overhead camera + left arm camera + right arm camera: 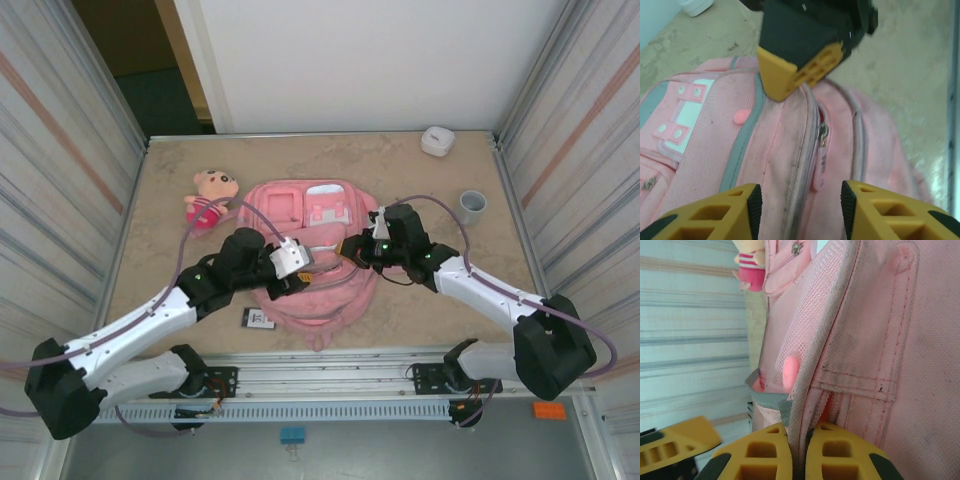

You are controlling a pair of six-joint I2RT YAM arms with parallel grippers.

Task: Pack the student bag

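- From the top view, the student bag (318,300) is being seen lying flat at the middle of the tabletop (430,200). The left tool (300,262) and the right tool (352,248) are being held over it, and a plush doll (210,195) is lying near its far-left corner.
- From the left wrist view, the left tool (800,210) is being held open above the bag's zipper pull (822,136), gripping nothing. The right tool (795,75) is being pressed against the seam ahead.
- From the right wrist view, the right tool (797,452) is being clamped shut on an edge of the bag's fabric (805,370).
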